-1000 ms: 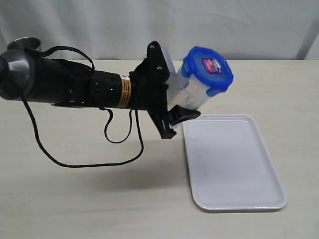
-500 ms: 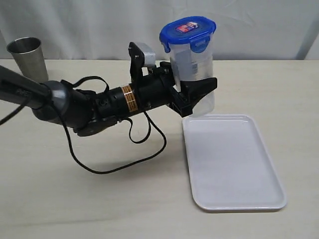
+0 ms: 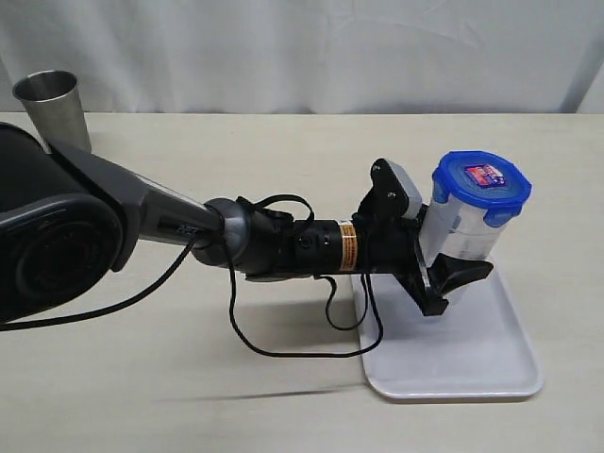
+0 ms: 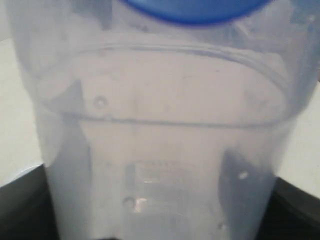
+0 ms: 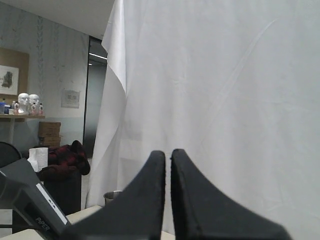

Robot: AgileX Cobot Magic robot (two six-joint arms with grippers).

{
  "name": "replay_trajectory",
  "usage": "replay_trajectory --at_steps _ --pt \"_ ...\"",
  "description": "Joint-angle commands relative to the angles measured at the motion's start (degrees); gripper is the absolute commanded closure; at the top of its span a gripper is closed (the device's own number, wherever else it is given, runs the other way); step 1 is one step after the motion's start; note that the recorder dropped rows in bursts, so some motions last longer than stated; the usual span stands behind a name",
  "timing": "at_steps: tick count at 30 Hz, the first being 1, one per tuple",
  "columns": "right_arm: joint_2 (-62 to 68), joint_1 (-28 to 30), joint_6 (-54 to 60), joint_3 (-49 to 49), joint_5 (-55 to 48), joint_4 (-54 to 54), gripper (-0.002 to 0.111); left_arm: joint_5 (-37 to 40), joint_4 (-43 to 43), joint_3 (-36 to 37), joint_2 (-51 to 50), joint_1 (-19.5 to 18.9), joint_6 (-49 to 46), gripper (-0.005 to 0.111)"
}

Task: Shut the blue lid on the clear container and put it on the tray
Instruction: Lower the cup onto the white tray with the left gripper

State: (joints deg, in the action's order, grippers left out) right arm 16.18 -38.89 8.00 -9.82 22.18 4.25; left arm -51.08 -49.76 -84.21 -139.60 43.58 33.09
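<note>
Half the tray (image 3: 472, 363) open near clear container (image 3: 461, 231)

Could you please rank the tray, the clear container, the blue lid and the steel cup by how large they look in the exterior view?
1. tray
2. clear container
3. blue lid and steel cup: these look about alike, and the cup stands farther back, so I leave them unranked.

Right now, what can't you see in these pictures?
- Exterior view: the left gripper hides whether the clear container touches the tray.
- Exterior view: the sticker on the blue lid is too small to read.
- Left wrist view: the blurred container fills most of the view; the top edge cuts the lid.
- Right wrist view: the shut right gripper, curtain and part of the room show.
</note>
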Motion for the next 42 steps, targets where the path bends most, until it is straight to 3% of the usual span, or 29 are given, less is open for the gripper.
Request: replay_trajectory --at_steps 1,12,15,20,25,39,42 --pt "-0.3 0.3 0.2 0.3 -0.2 0.0 0.104 -1.4 0.9 -0.5 -0.9 0.2 -0.7 0.107" --pt "-0.3 0.3 0.2 0.3 -0.2 0.0 0.104 -1.1 2.9 -0.5 -2.0 0.2 -0.1 0.103" --pt "-0.3 0.3 0.2 0.3 -0.2 0.0 0.104 -1.1 2.9 -0.5 -2.0 0.2 -0.1 0.088" --pt "-0.3 0.3 0.2 0.3 -0.4 0.0 0.104 -1.1 2.9 -0.5 -2.0 0.2 -0.1 0.048" --pt "-0.3 0.3 0.2 0.3 -0.6 0.0 0.104 -1.1 2.9 -0.5 -2.0 0.2 -0.2 0.027" --pt "-0.3 0.3 0.2 0.3 -1.0 0.0 0.104 -1.8 2.8 -0.5 -2.0 0.2 0.1 0.025" --pt "-0.3 0.3 0.2 0.3 -1.0 0.0 0.104 -0.5 2.8 -0.5 -1.7 0.2 0.1 0.017"
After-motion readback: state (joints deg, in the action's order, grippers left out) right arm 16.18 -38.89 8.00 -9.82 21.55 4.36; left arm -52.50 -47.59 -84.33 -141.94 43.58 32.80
